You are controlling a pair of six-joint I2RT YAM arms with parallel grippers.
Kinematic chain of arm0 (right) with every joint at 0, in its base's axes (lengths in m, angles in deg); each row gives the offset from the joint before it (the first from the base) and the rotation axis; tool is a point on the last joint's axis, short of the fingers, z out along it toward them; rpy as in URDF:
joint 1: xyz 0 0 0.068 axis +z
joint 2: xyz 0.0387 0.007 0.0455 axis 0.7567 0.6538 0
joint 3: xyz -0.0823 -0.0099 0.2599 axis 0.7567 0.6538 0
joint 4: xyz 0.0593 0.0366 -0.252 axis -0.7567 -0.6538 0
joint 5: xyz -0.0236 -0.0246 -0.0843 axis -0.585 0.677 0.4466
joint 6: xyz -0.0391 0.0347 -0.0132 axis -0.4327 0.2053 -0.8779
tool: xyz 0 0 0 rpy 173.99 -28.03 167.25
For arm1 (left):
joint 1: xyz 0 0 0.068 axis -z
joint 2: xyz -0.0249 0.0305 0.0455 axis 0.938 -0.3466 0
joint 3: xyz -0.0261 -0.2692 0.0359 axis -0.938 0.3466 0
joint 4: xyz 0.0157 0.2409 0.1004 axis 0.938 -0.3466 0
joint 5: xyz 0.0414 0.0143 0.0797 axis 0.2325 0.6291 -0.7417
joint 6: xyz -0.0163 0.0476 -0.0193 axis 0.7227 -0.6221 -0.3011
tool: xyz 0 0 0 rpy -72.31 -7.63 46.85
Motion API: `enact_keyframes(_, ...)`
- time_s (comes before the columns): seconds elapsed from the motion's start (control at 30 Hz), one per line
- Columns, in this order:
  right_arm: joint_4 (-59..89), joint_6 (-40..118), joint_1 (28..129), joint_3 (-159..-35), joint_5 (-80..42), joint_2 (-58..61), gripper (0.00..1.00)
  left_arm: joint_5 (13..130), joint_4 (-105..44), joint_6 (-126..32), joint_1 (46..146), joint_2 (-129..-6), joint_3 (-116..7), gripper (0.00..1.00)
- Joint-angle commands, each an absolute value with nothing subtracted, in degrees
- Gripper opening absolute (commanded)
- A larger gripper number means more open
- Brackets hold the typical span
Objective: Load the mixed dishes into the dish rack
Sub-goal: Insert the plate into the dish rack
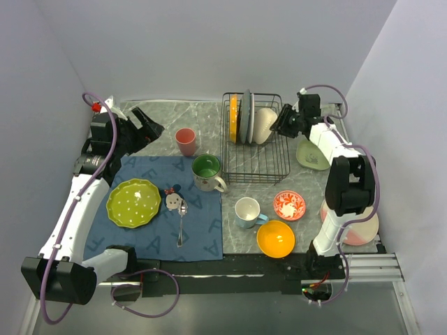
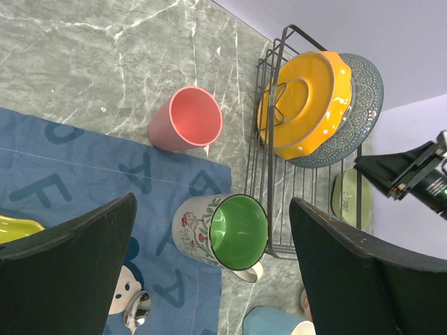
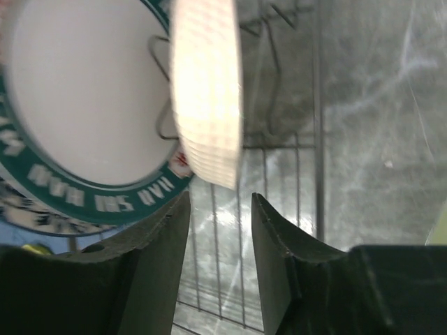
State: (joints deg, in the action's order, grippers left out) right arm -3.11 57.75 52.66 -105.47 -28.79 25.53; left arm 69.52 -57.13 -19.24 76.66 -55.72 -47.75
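The left gripper (image 2: 211, 202) has its fingers (image 2: 77, 251) spread wide; they hold nothing and touch nothing. Well beyond and below the tips, seen between them, stands the green mug (image 2: 237, 234) at the edge of the mat (image 2: 63, 174). The pink cup (image 2: 188, 122) is farther ahead. The right gripper (image 3: 220, 197) keeps only a narrow gap between its fingers (image 3: 157, 258) (not fully closed), with nothing in it. Just ahead of their tips the cream bowl (image 3: 206, 91) stands on edge in the rack (image 3: 318, 139), beside a white plate (image 3: 77, 91). I cannot tell whether the tips touch it.
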Motion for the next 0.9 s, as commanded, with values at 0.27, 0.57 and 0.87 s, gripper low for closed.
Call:
enact_keyframes(0.27,8.4,57.1,52.4,-102.0,-34.9,28.3,0.69,69.5,-56.2,-19.4,76.3,-54.5,-48.1,0.97)
enact_keyframes(0.57,11.9,58.2,52.4,-102.3,-37.9,31.7,0.63,69.0,-56.1,-19.4,76.3,-54.9,-48.2,0.97)
enact_keyframes(0.87,11.2,56.8,52.4,-103.4,-37.1,29.6,0.31,69.2,-55.9,-19.4,76.3,-55.4,-48.2,0.97)
